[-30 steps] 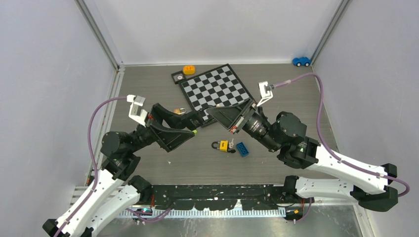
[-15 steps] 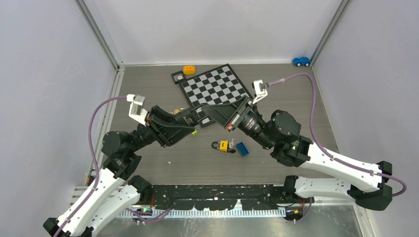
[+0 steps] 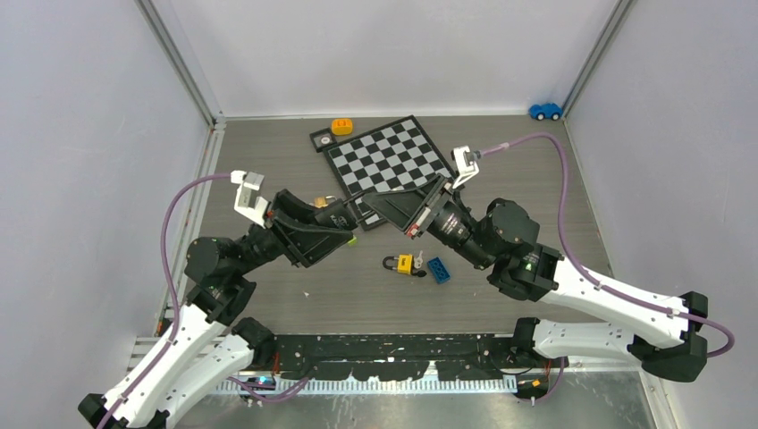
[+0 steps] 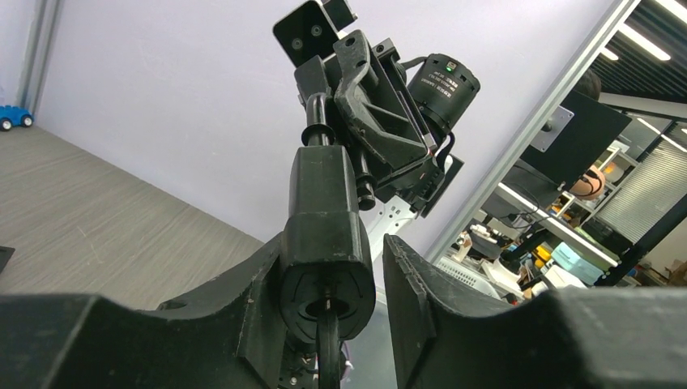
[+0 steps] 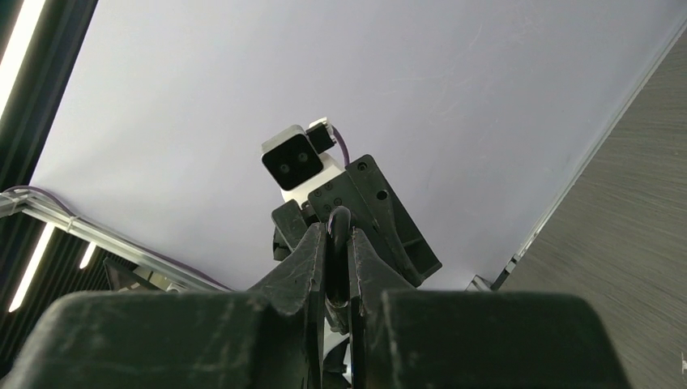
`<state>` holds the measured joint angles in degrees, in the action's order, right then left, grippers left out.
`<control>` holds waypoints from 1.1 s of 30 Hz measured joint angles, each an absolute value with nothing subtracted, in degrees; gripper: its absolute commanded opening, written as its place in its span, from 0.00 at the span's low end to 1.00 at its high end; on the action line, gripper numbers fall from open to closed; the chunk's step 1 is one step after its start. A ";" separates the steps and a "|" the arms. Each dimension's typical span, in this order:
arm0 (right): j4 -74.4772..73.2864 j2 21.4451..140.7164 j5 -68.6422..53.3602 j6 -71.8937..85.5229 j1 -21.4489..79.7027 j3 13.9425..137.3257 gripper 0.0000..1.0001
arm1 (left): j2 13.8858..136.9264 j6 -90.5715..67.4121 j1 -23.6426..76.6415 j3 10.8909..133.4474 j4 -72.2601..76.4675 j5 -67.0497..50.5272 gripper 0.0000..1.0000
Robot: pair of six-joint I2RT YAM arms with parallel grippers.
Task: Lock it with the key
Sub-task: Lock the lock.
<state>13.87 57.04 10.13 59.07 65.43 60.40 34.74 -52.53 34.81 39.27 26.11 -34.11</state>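
My right gripper (image 3: 380, 204) is shut on the shackle (image 5: 338, 243) of a black padlock (image 4: 324, 235) and holds it in the air over the table's middle. My left gripper (image 3: 347, 225) is open, and the padlock's body sits between its jaws. The left finger (image 4: 243, 300) lies against the body, and the right finger (image 4: 413, 300) stands a little apart from it. A thin dark key head (image 4: 328, 352) sticks out of the keyhole. A small bunch of silvery keys (image 3: 418, 259) lies on the table beside a yellow padlock (image 3: 404, 263).
A blue brick (image 3: 438, 269) lies right of the yellow padlock. A chessboard (image 3: 386, 161) lies behind the grippers, with an orange block (image 3: 341, 126) at the back. A blue toy car (image 3: 544, 111) sits in the far right corner.
My right arm has moved left with the black padlock, bringing it between the left gripper's jaws. The left jaws have narrowed around it.
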 measured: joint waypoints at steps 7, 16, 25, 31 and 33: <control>13.78 57.32 9.65 60.34 65.41 59.94 0.00 | 34.74 -52.56 34.81 39.27 26.11 -34.11 0.45; 17.58 59.29 8.45 62.48 65.12 59.42 0.00 | 34.92 -52.62 34.72 39.27 25.96 -33.36 0.25; 17.10 58.87 8.25 61.52 65.12 59.13 0.15 | 35.42 -52.62 34.72 39.27 26.09 -33.63 0.00; 9.93 55.96 8.86 54.68 65.12 59.68 0.49 | 36.71 -52.60 34.87 39.29 25.02 -37.06 0.00; 6.39 55.88 8.93 51.90 65.12 61.32 0.50 | 37.30 -52.51 34.89 39.29 24.03 -37.91 0.00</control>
<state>6.39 55.88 8.93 51.90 65.12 61.32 37.30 -52.51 34.89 39.29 24.03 -37.91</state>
